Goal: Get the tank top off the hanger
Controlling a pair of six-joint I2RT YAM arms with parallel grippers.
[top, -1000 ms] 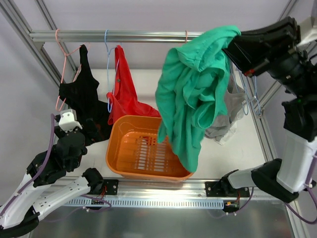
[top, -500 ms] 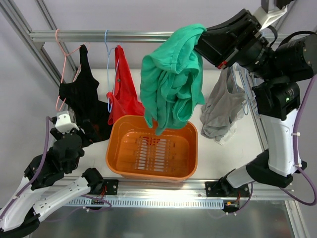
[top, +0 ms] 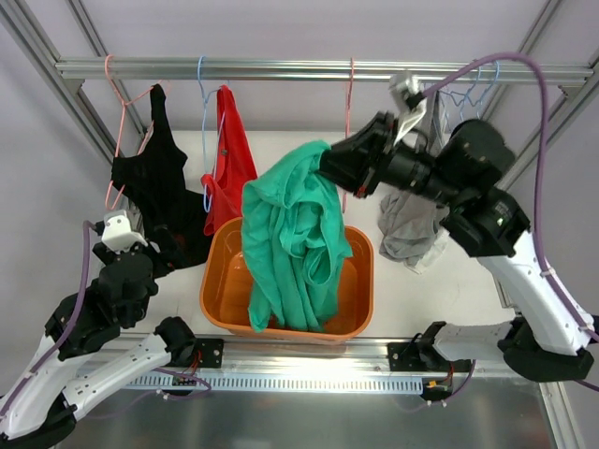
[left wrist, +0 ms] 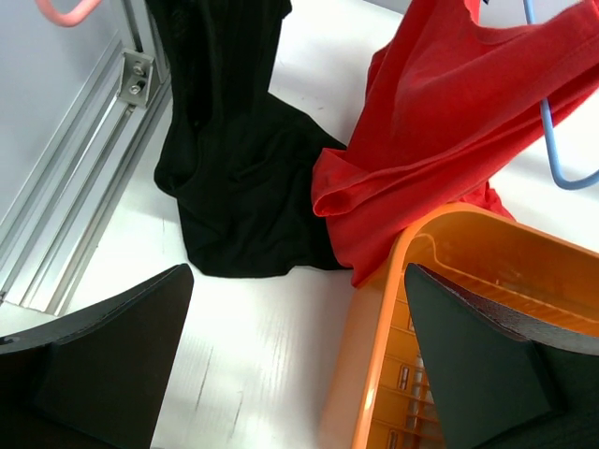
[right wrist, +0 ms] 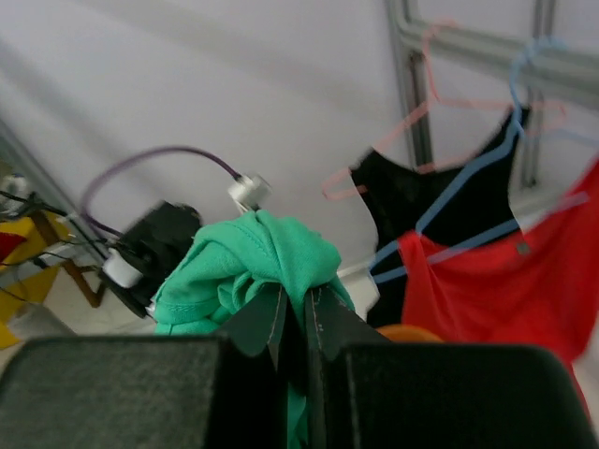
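Right hand [top: 329,164] above the far right corner of the orange plastic slotted basket [top: 217,281]: pinched fully shut on a bunched fold of the teal-green soft fabric tank top [top: 292,238]. Same grip in the wrist view, fingers nearly together with green cloth [right wrist: 248,257] wadded over the tips.

Tank top hanging from that hand straight over the basket, lower end down inside it against the near wall. Can't tell whether any cloth rests on the basket floor. Nothing else seen inside; most of the floor hidden by the top.

Thin salmon-pink wire hanger [top: 349,112] hooked on the metal rail [top: 281,68] behind the basket's far right corner, wire only, not touching the tank top as far as the top view shows.

Left hand [left wrist: 298,309] low at the basket's left side, spread as wide as it goes, gripping nothing, over white tabletop [left wrist: 243,374].

Red top [top: 234,159] on a light-blue wire hanger [top: 201,112] behind the basket's far left corner, hem lying against that corner of the rim. Black top [top: 150,187] on a pink hanger [top: 117,103] further left, tail on the tabletop. Grey top [top: 407,229] just right of the basket.
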